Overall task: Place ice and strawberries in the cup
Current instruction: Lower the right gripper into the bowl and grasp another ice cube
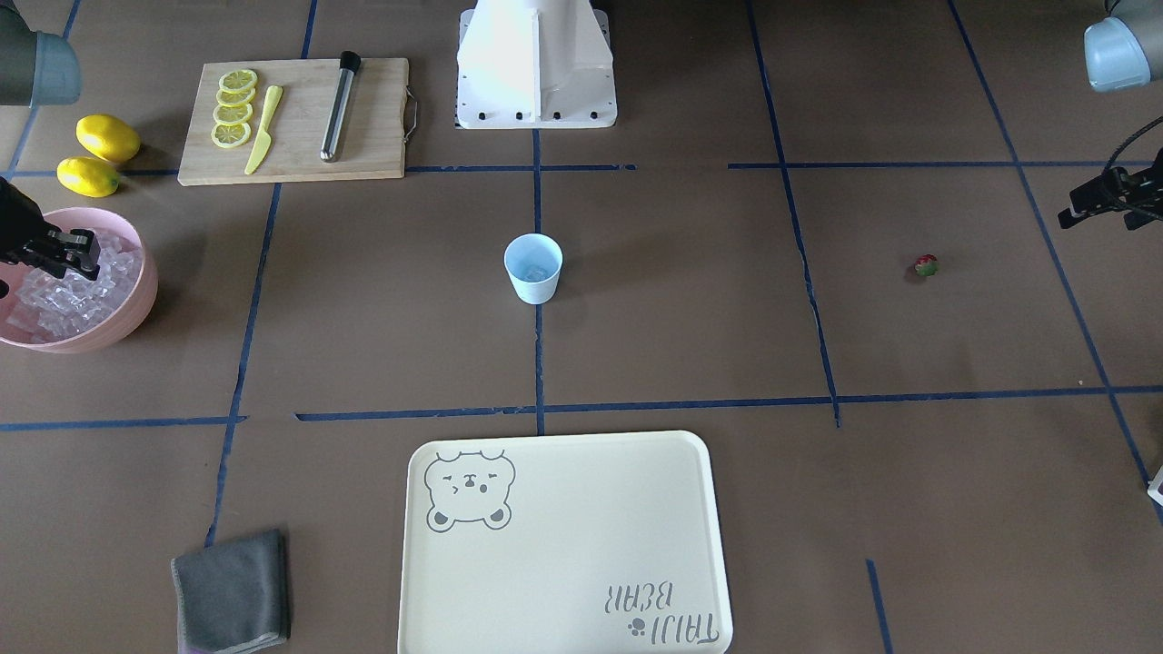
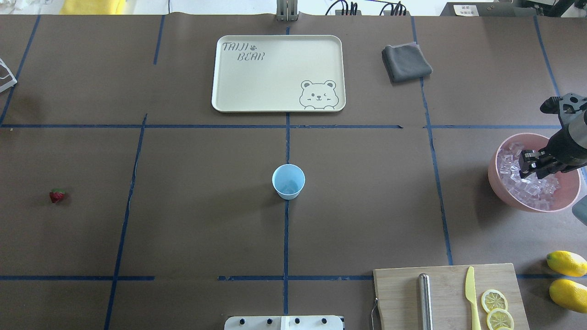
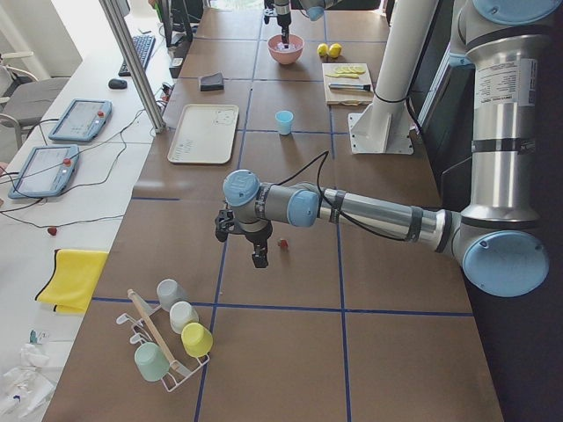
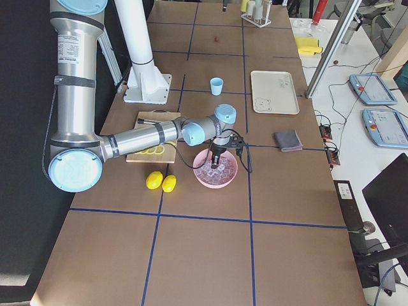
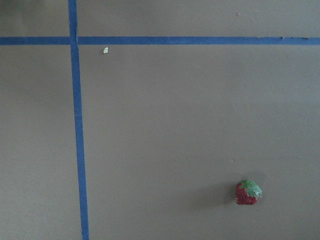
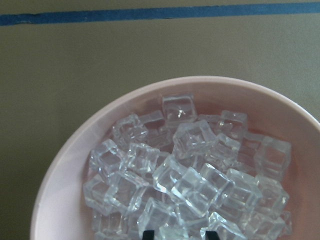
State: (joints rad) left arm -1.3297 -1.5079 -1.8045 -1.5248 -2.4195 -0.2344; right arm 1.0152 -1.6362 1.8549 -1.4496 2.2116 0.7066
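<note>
The pale blue cup (image 2: 288, 181) stands upright at the table's middle, also in the front view (image 1: 533, 268), with what looks like one ice cube inside. The ice (image 6: 190, 175) fills the pink bowl (image 2: 493, 169) at the robot's right. My right gripper (image 2: 532, 167) hangs just over the ice, with its fingertips (image 6: 149, 233) apart at the wrist view's bottom edge. The strawberry (image 2: 57, 195) lies on the table at the far left, also in the left wrist view (image 5: 248, 192). My left gripper (image 3: 258, 255) hovers beside it; it is wide open.
A cream tray (image 2: 275, 68) and a grey cloth (image 2: 406, 62) lie at the far side. A cutting board (image 2: 445, 293) with a yellow knife, lemon slices and a metal rod sits near the base. Two lemons (image 2: 566, 262) lie beside it. A cup rack (image 3: 167, 338) stands at the left end.
</note>
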